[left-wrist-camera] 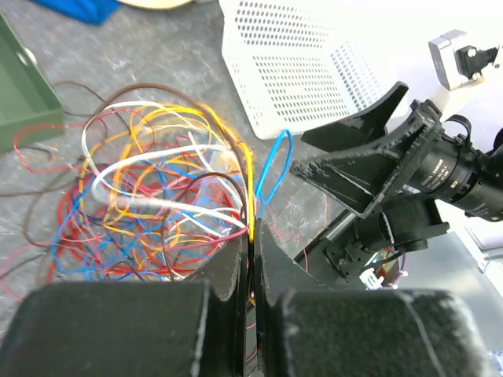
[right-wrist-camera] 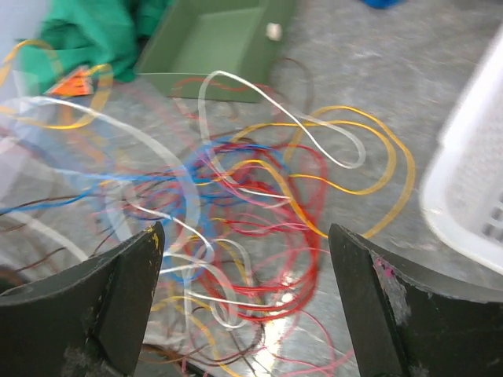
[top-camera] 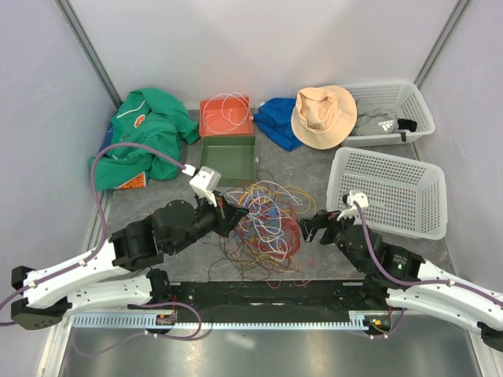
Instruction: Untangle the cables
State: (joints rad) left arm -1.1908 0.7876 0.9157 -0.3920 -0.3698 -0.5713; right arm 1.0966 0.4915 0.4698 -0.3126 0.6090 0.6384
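The cables point(top-camera: 266, 224) lie in a tangled heap of red, orange, yellow, white, blue and brown strands at the table's middle. My left gripper point(top-camera: 238, 210) is at the heap's left side. In the left wrist view it point(left-wrist-camera: 254, 236) is shut on a yellow and a blue cable point(left-wrist-camera: 250, 177) that run up from the jaws. My right gripper point(top-camera: 312, 228) is open at the heap's right edge. In the right wrist view its fingers point(right-wrist-camera: 137, 271) stand wide apart above the red and white strands point(right-wrist-camera: 259, 236), holding nothing.
A green box point(top-camera: 228, 159) stands just behind the heap, an orange tray point(top-camera: 225, 116) with a few cables behind it. A white basket point(top-camera: 389, 191) is at the right, another point(top-camera: 389, 110) behind it. Green cloth point(top-camera: 145, 137), blue cloth point(top-camera: 279, 119) and a hat point(top-camera: 323, 115) lie at the back.
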